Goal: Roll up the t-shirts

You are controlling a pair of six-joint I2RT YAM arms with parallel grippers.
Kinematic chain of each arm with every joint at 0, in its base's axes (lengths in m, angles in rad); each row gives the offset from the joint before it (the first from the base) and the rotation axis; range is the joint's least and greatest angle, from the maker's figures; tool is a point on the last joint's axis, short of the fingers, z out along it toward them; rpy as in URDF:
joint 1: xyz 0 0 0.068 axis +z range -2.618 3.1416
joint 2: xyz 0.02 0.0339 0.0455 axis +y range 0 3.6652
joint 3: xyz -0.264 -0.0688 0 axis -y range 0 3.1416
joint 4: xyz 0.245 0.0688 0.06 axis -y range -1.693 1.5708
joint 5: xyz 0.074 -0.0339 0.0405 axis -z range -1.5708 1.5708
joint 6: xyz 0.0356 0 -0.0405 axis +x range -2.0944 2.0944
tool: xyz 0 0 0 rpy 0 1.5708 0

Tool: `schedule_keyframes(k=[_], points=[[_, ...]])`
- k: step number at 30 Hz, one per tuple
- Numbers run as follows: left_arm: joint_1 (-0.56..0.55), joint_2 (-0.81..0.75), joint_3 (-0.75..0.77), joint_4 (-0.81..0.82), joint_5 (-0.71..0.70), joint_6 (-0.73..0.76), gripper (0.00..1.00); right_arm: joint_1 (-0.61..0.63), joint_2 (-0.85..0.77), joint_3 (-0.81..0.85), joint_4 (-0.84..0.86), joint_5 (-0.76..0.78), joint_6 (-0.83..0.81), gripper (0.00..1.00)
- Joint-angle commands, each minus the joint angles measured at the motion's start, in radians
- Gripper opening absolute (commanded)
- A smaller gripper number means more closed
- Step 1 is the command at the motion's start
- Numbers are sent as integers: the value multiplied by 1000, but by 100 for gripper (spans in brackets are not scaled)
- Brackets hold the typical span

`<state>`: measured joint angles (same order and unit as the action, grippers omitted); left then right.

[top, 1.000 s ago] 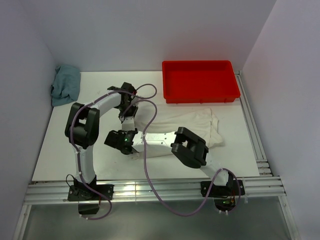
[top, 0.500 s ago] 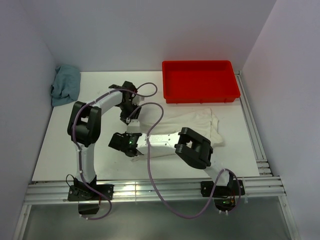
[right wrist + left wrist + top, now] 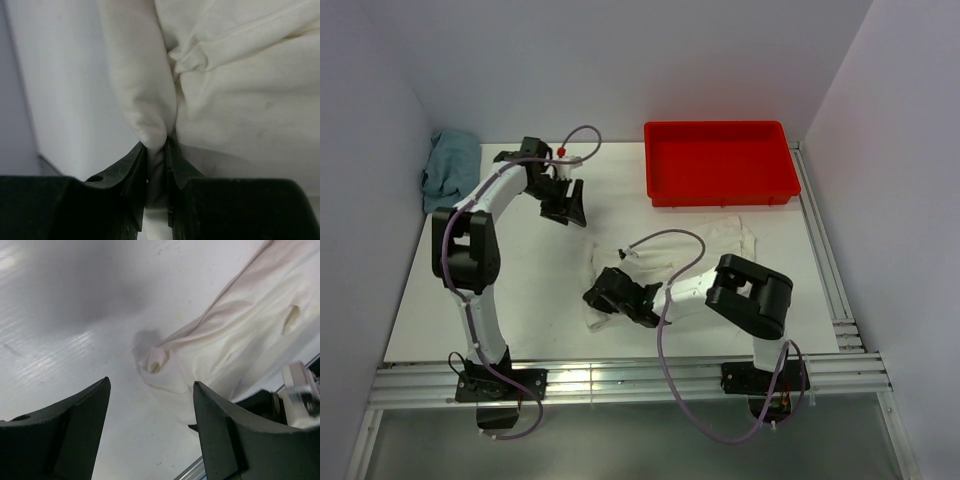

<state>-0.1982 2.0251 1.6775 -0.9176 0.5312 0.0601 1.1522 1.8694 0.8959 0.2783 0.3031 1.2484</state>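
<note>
The t-shirt [image 3: 730, 240] lies stretched sideways and wrinkled on the tabletop [image 3: 520, 280], right of centre, just in front of the red tray [image 3: 718, 198] and well apart from the crumpled blue cloth [image 3: 450, 170] in the far left corner. Nothing is rolled yet; the fabric is bunched at its left end.

The right end effector [image 3: 156, 146] sits low at that left end, fingers nearly together and pinching a thick fold of the cream fabric. The left end effector [image 3: 151, 390] hangs above bare tabletop, just behind the left end of the shirt, fingers spread wide and holding nothing. Its wrist view shows a loose corner of the shirt below and ahead.

This looks like the start of the roll, or a last tidy-up of the edge from which the roll begins. Only one side of that edge is gripped. The next move probably calls for the left end effector to come down and take the free corner. Both can then turn the edge over onto the shirt body together. The cloth is thin and limp, so a one-sided pull would likely drag and twist it rather than roll it.
</note>
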Motion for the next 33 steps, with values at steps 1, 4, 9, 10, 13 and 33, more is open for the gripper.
schedule_keyframes(k=[1,4,9,10,13,33], points=[[66,-114,-62,16,163,90,72,-22,43,-133,351,-169,109,17],[112,-141,-134,28,239,141,73,-51,106,-209,583,-232,181,16],[131,-143,-284,111,311,191,73,-78,247,-258,863,-292,276,16],[131,-131,-330,131,320,191,73,-85,264,-261,927,-297,298,15],[126,-91,-405,213,317,175,73,-92,313,-279,1028,-298,342,15],[45,-40,-495,361,245,97,72,-132,367,-233,1007,-386,370,15]])
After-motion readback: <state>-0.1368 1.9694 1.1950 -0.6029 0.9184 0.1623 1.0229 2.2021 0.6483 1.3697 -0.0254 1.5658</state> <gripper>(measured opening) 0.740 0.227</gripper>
